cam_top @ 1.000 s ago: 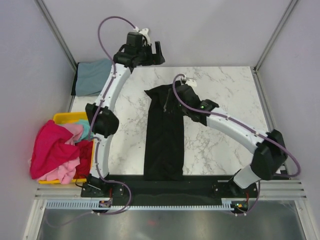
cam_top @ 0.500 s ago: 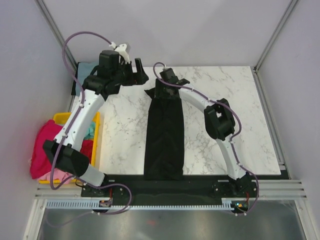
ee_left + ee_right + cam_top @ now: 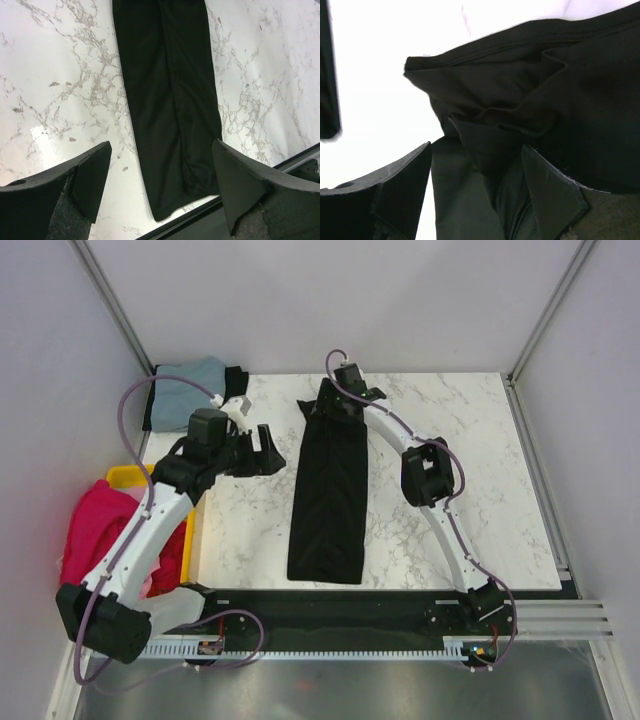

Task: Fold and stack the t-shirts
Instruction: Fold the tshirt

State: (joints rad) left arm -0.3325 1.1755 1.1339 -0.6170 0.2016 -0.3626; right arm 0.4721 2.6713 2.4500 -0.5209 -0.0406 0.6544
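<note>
Left end effector (image 3: 161, 147) was open & empty; right end effector (image 3: 476, 150) gaped over the bunched end of the black t-shirt (image 3: 328, 500). Imo it needed to grab all layers.

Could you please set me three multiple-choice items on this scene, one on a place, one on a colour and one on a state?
1. Where does the grey-blue t-shirt lie?
A. at the near right corner
B. at the far left corner of the table
C. on the long strip

2. What colour is the t-shirt folded into a long strip mid-table?
A. red
B. teal
C. black

3. How do the left fingers stand?
A. open, gripping nothing
B. shut on black cloth
C. shut, holding nothing

Answers:
1 B: it sits at the far left in the top view.
2 C: the strip is plainly black.
3 A: the wrist view shows them wide apart.
</note>
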